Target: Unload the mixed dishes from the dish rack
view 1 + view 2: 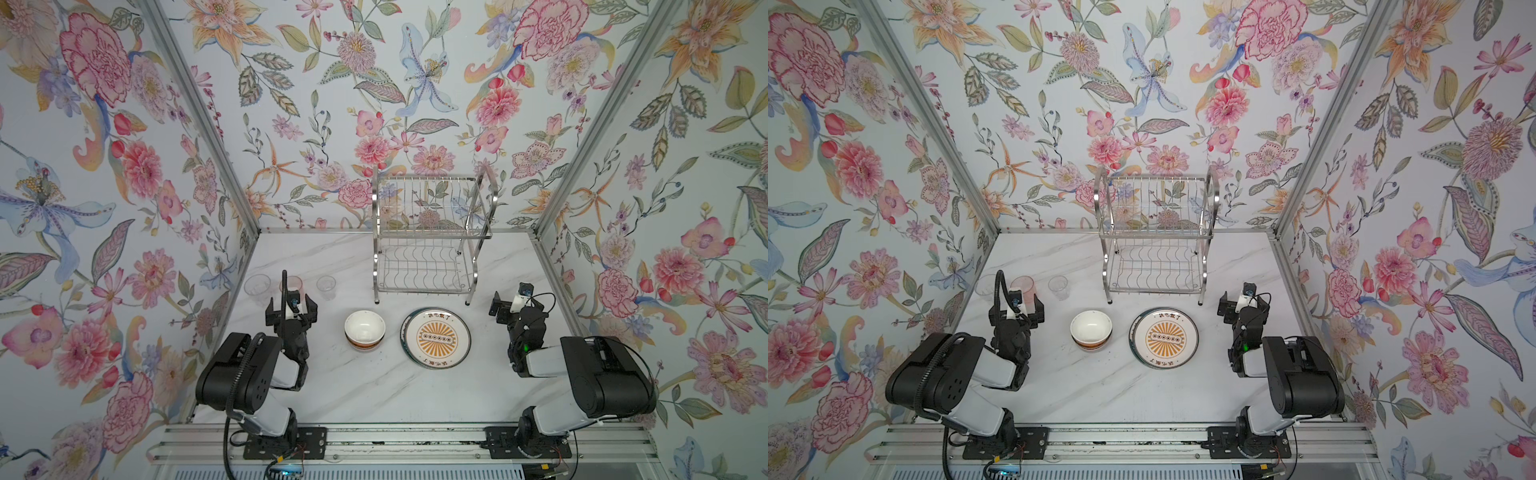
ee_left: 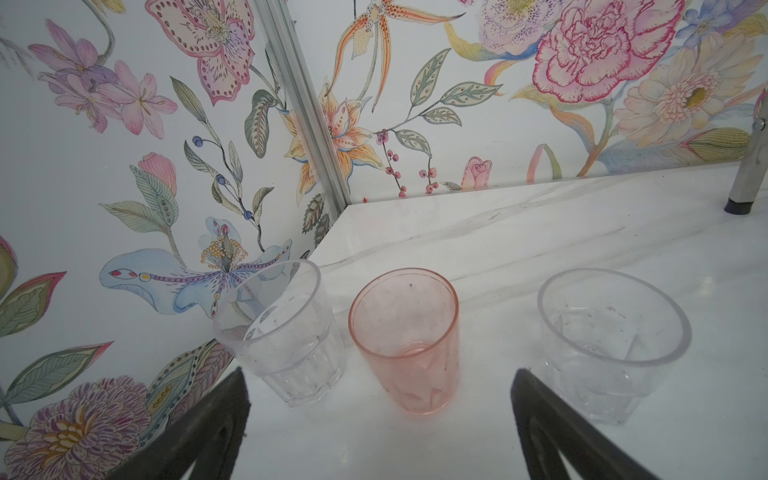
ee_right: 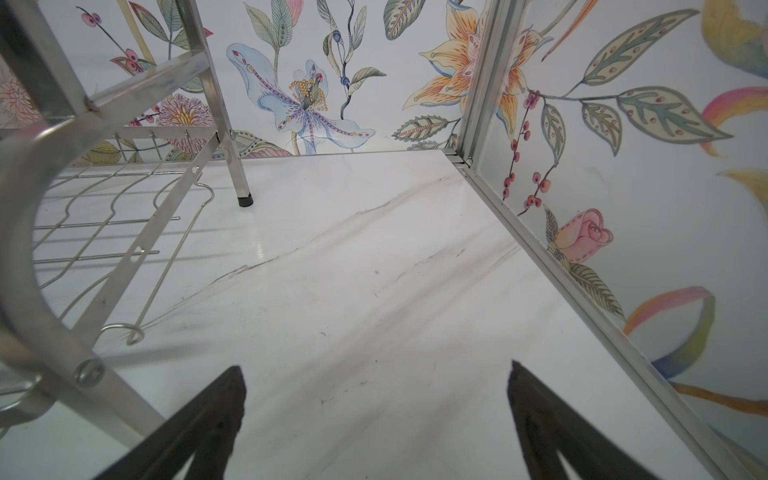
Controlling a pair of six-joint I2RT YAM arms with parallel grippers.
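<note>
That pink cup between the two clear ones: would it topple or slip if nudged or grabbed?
The pink tumbler stands tall and narrower than the clear tumblers beside it, so a push near its rim would probably tip it. Its smooth glossy wall looks slippery to grip. It is empty and see-through, so likely light.

Ahead of your left hand (image 1: 291,312) three tumblers stand in a row. A clear tumbler (image 2: 286,332) is close to the side wall (image 2: 104,199), a pink tumbler (image 2: 409,340) is just beside it, and a second clear tumbler (image 2: 602,345) stands apart, leaving a gap. The stacked bowls (image 1: 365,330) and the sunburst plate (image 1: 435,338) block the middle, with bare table (image 1: 374,395) on their near side. Your right hand (image 3: 374,368) faces open table, between the dish rack (image 1: 432,235) and the other wall.
</note>
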